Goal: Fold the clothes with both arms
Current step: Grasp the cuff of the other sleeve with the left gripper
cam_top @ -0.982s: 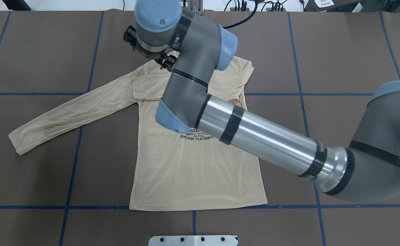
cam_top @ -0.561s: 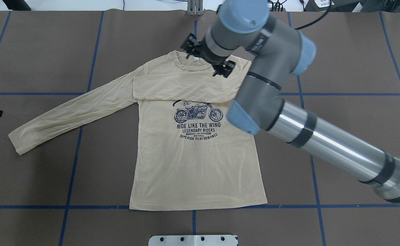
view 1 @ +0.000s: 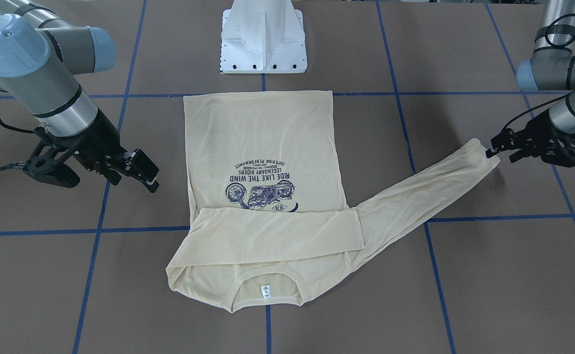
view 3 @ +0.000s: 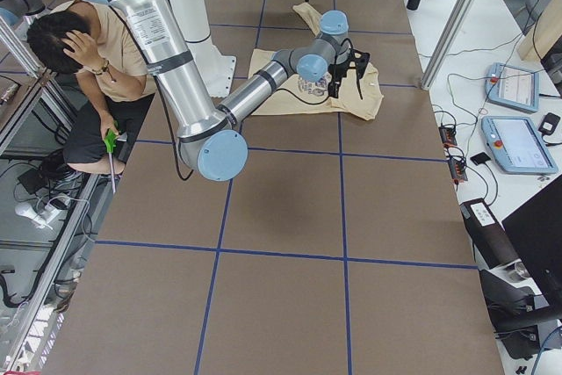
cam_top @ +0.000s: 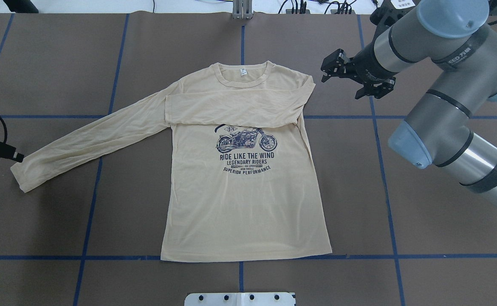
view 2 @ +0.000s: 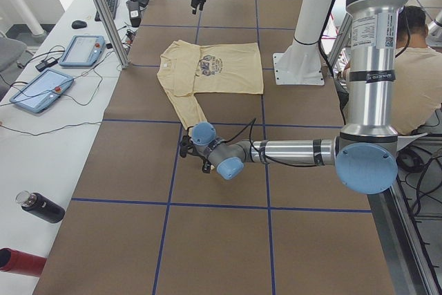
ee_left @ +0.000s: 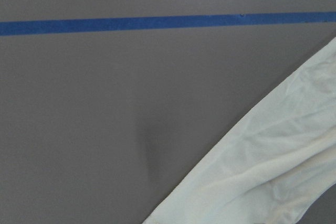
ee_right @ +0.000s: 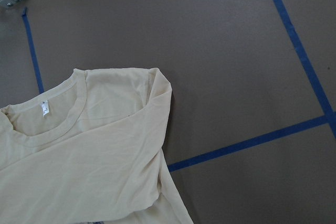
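1. A second ago my right arm lay across the T-shirt (cam_top: 248, 204), hiding most of the print (cam_top: 246, 148). A little later its gripper was over the collar (cam_top: 242, 78). Now my right gripper (cam_top: 345, 80) hangs off the cloth, beside the shoulder, over the bare table (cam_top: 401, 191). Its jaws are spread wide and hold nothing.
2. My left gripper (view 1: 501, 150) has crept nearer to the cuff (cam_top: 19, 174). Its tip is now just at it. Its jaws are still mostly open, so it does not grip yet.
3. The T-shirt itself has not shifted.
4. It lies flat mid-table, print up. Its long axis runs from the hem (cam_top: 244, 257), nearest my base (view 1: 263, 39), out to the collar on the far side.
5. One sleeve (cam_top: 231, 108) is folded across the chest above the print. The other sleeve (cam_top: 91, 138) stretches out slantwise towards my left.
6. The front-facing view shows both grippers whole, while the overhead view cuts my left one at the edge.
7. My right wrist view alone shows the neck label (ee_right: 44, 108) up close. My left wrist view shows only sleeve cloth and a blue tape line (ee_left: 157, 23).
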### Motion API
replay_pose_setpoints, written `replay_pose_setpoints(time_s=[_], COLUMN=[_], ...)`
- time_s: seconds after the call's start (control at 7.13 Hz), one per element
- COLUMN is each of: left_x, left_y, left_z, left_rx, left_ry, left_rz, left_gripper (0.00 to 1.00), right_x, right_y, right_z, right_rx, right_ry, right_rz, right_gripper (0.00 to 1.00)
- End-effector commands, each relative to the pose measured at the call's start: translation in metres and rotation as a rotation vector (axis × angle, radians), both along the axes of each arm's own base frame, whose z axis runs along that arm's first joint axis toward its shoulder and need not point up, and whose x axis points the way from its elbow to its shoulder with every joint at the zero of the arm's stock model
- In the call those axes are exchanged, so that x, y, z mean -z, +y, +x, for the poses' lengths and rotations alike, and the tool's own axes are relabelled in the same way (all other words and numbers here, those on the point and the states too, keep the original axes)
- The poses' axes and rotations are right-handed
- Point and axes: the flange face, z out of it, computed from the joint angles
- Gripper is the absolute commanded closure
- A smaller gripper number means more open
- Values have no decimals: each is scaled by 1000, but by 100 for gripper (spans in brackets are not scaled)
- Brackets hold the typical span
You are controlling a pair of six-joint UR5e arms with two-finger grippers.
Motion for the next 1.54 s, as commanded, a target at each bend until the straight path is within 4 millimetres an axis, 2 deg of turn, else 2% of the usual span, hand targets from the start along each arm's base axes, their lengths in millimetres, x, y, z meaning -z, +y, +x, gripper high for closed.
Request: replay_pose_setpoints(time_s=[0.0,0.14,0.28,0.84,1.12,1.26,1.4], left_x=[-7,-8,-9,-14,-14,-14,-15], left_y=[2,2,2,6,6,6,6], left_z=[2,2,3,10,11,11,11], left_rx=[-1,-1,-3,-19,-21,-22,-22], left_ry=[-13,-14,-15,-19,-20,-20,-22], left_rz=[-5,-7,-8,-16,-16,-14,-15], left_gripper=[30,31,37,37,51,64,89], right_x=[-3,-4,-4,-9,-9,-9,-9], right_y=[0,0,0,-2,-1,-1,-1], right_z=[2,1,0,-2,-2,-2,-2], right_rx=[-7,-6,-6,-5,-3,-3,-4], right_ry=[8,10,11,17,17,17,16], right_rz=[3,3,3,-5,-5,-5,-4], right_gripper=[2,2,2,2,2,2,2])
